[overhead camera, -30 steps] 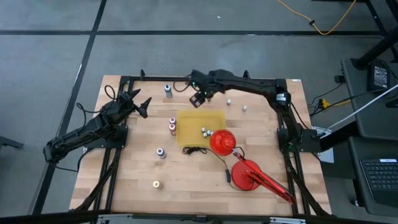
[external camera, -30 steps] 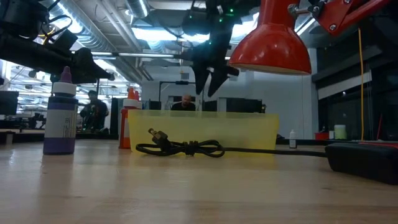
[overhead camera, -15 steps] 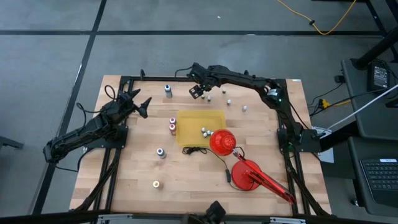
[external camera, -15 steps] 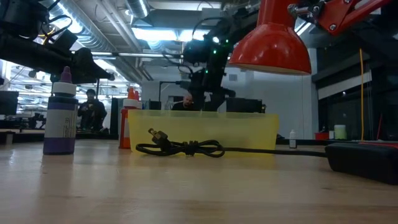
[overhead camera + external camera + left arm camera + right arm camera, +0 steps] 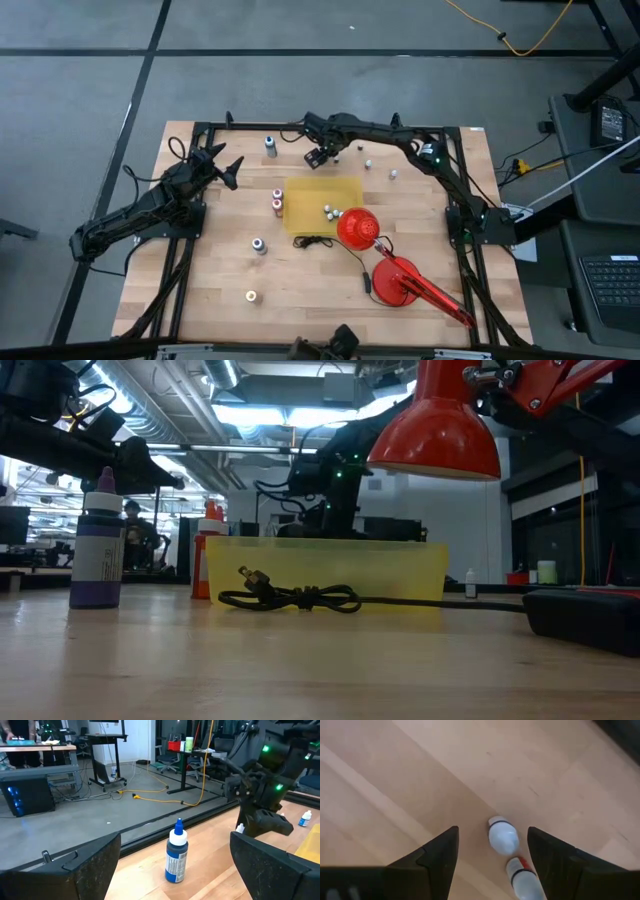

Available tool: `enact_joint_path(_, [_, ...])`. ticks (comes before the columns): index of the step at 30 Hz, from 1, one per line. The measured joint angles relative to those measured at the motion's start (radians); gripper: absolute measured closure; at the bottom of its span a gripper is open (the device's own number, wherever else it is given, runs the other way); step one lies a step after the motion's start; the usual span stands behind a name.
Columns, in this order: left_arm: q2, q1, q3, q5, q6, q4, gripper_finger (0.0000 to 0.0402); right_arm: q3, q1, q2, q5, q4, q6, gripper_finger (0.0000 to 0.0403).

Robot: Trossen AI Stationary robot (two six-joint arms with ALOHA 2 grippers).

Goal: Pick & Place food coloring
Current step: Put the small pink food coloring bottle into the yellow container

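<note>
The food coloring bottles stand scattered on the wooden table. A blue-topped one (image 5: 270, 147) (image 5: 176, 852) is at the far left, and red and pink ones (image 5: 277, 201) stand beside the yellow tray (image 5: 310, 192). A purple one (image 5: 258, 245) (image 5: 97, 550) and an orange-yellow one (image 5: 251, 296) are nearer. My right gripper (image 5: 318, 157) (image 5: 492, 834) hangs open, pointing down, just beyond the tray's far edge. Two tiny white-capped bottles (image 5: 502, 836) (image 5: 522, 875) show on the table below its fingers, untouched. My left gripper (image 5: 228, 170) waits open and level at the left.
A red lamp stands at the near right, with its shade (image 5: 357, 228) over the tray's right end and its base (image 5: 397, 282) closer. Its black cord (image 5: 295, 598) lies in front of the tray. More tiny bottles (image 5: 368, 163) (image 5: 393, 175) stand at the far right, about four inside the tray.
My right gripper has sunk toward the table behind the yellow tray; in the low view its fingers have dropped from well above the tray's rim to behind it. The bottles have stayed in place.
</note>
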Motion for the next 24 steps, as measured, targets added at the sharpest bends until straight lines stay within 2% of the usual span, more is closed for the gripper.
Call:
enact_joint_path(6, [0.000,0.000,0.000,0.000,0.000,0.000,0.0038,0.000,0.000,0.005,-0.002,0.004,-0.019,0.0184])
enact_joint_path(20, [0.000,0.000,0.000,0.000,0.000,0.000,0.0037,0.000,0.002,0.005,-0.004,0.003,-0.020,0.0328])
enact_joint_path(24, [0.000,0.000,0.000,0.000,0.000,0.000,0.0038,0.000,0.008,0.000,-0.015,-0.016,-0.020,0.0331])
